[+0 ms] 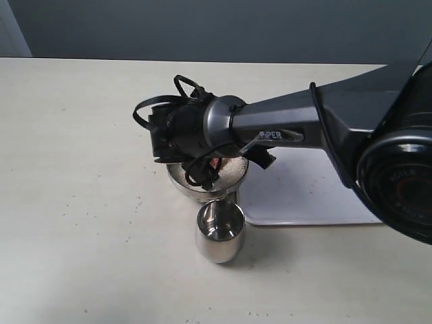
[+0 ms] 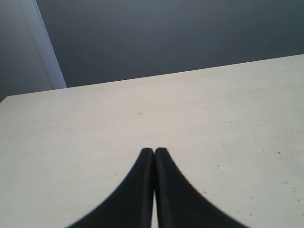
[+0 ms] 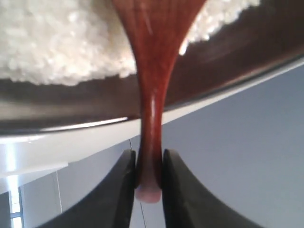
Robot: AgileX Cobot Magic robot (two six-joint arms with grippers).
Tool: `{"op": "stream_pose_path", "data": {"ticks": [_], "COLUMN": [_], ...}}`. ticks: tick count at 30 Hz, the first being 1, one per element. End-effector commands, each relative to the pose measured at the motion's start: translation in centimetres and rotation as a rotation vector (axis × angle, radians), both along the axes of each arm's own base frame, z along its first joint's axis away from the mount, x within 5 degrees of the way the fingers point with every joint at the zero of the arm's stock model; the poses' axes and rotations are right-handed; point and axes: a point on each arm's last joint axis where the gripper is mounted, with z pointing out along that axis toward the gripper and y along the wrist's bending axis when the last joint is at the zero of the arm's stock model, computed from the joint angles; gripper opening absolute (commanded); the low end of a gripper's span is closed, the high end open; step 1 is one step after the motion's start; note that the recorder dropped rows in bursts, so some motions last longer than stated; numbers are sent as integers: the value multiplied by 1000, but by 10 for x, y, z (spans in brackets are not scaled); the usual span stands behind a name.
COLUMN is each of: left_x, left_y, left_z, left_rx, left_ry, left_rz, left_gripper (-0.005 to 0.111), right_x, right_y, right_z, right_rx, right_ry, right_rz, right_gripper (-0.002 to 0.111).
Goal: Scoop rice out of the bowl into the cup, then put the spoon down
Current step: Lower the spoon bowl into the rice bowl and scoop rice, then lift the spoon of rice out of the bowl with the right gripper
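My right gripper [image 3: 149,159] is shut on the slim handle of the reddish-brown wooden spoon [image 3: 152,80]. The spoon reaches into the steel bowl [image 3: 228,57], and its wider part lies against the pale rice [image 3: 52,42]. From outside, the right arm's wrist [image 1: 196,128] hangs over the bowl [image 1: 177,177] and hides most of it; a bit of rice [image 1: 231,166] and a red sliver of the spoon [image 1: 214,163] show. The empty steel cup [image 1: 219,229] stands upright right in front of the bowl. My left gripper [image 2: 154,151] is shut on nothing, over bare table.
A white board [image 1: 304,196] lies flat on the pale table [image 1: 81,202], right of the bowl and under the right arm. Scattered specks dot the table surface. A dark wall runs behind the table's far edge.
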Motion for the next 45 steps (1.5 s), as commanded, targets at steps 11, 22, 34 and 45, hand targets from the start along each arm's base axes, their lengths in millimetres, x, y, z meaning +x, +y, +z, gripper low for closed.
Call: {"op": "stream_pose_path", "data": {"ticks": [11,22,34,45], "left_x": [0,0,0,0], "left_y": [0,0,0,0], "left_z": [2,2,2,2], "left_rx": [-7,-7,-7,-7], "left_ry": [-9,-9,-9,-9], "left_rz": [-3,-3,-3,-3], "left_gripper": [1,1,1,1], "right_x": [-5,13,24,30], "right_y": [-2,-4,-11,-20], "right_z": [2,18,23,29], "right_rx": [-60,67,127,190], "right_ry": [155,279,352,406], "right_rz": [11,-77,-108,-155], "right_gripper": [0,0,0,0]}}
